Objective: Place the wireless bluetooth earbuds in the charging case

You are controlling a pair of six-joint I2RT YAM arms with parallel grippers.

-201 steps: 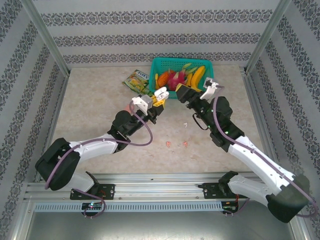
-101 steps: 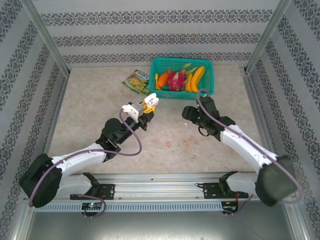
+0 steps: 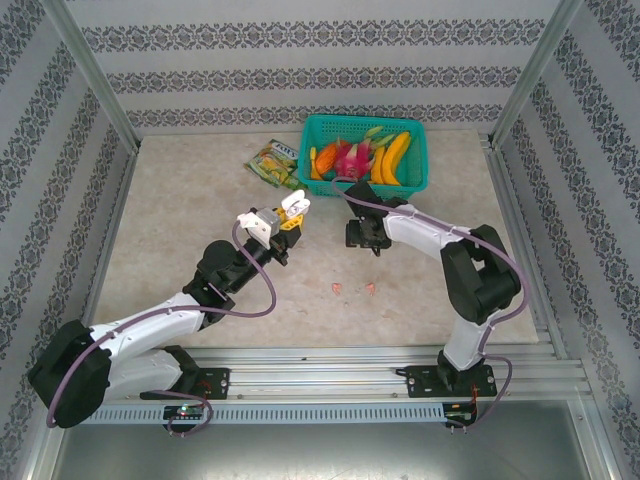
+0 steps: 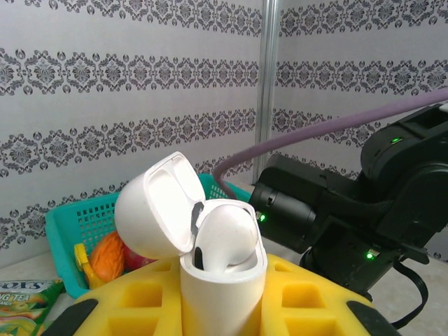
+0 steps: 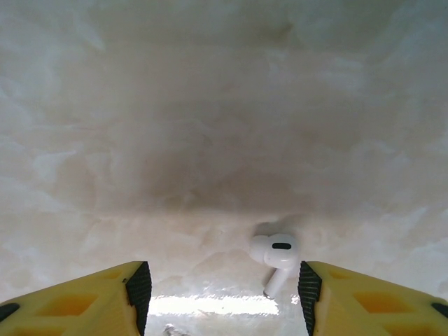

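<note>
My left gripper point(image 3: 285, 217) point(image 4: 224, 311) is shut on the white charging case point(image 4: 222, 280) point(image 3: 294, 206) and holds it upright above the table. The case's lid is flipped open, and one white earbud point(image 4: 225, 234) sits in it. My right gripper point(image 3: 362, 234) point(image 5: 222, 294) points down at the table and stands open. A second white earbud point(image 5: 275, 252) lies on the table between its fingers, close to the right finger point(image 5: 306, 285) and not gripped. Two pink-red earbuds point(image 3: 336, 288) point(image 3: 370, 288) lie nearer the front edge.
A teal basket point(image 3: 318, 128) point(image 4: 77, 224) of toy fruit stands at the back of the table, with a green snack packet point(image 3: 272, 162) to its left. The right arm's black wrist point(image 4: 350, 210) is close to the right of the held case.
My right arm has turned and come down over the white earbud on the table, its jaws narrowing a little. My left arm has drawn back slightly with the case.
</note>
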